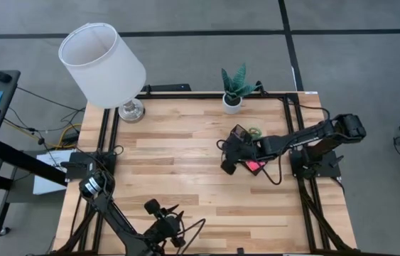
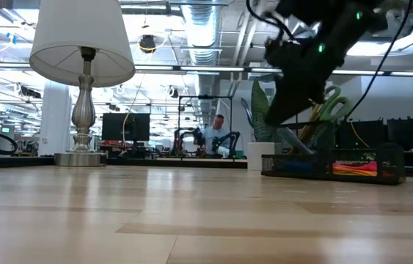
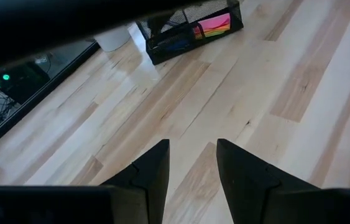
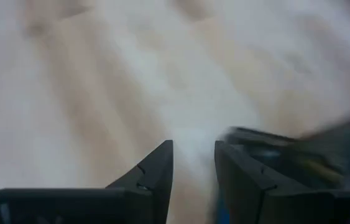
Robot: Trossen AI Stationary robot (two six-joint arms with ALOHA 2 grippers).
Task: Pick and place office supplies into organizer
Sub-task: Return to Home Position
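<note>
The organizer, a black mesh desk tray, stands on the table's right half. It shows as well in the low view and the left wrist view. In it are a pink sticky-note pad, green-handled scissors standing upright, and pens. My right gripper hangs open just above and beside the organizer's near left side, slanting down, with nothing between its fingers. My left gripper is open over bare wood near the table's front edge.
A white table lamp stands at the far left corner. A small white pot with a green plant sits at the far edge, behind the organizer. Bare wood lies between the two arms.
</note>
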